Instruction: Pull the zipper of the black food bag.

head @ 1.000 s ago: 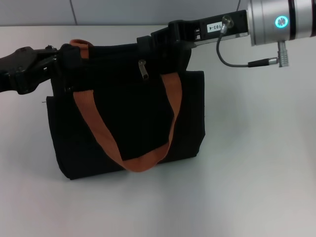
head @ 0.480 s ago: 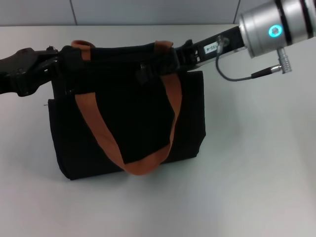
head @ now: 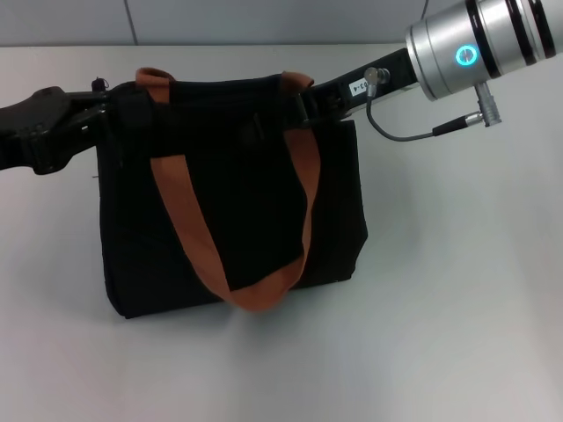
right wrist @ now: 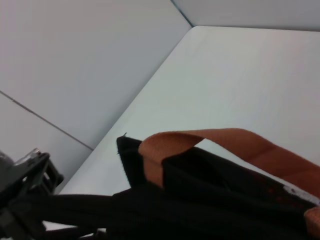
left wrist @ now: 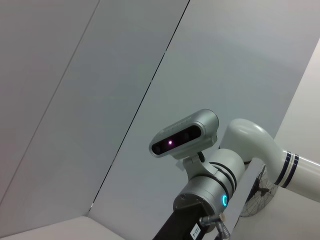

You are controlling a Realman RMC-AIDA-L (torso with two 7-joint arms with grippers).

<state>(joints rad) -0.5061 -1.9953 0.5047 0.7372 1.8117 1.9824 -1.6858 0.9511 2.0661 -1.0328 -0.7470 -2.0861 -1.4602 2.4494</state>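
Note:
The black food bag [head: 237,220] stands on the white table with its orange-brown handles [head: 303,189] hanging down the front. My left gripper [head: 104,112] is at the bag's top left corner and grips the fabric there; the right wrist view shows its fingers [right wrist: 31,172] holding taut black fabric. My right gripper [head: 266,121] reaches in from the right, passes in front of the right handle end and lies against the top front of the bag. Its fingers merge with the black fabric. The zipper is hidden under them.
White table [head: 457,290] lies open to the right of the bag and in front of it. A grey wall [head: 264,22] runs along the table's far edge. The left wrist view shows the wall, a table corner, a fan and my right arm with its wrist camera [left wrist: 185,135].
My right arm came down from above the bag's top and reached left onto its top front, covering the silver pull that showed before. The bag shifted slightly right.

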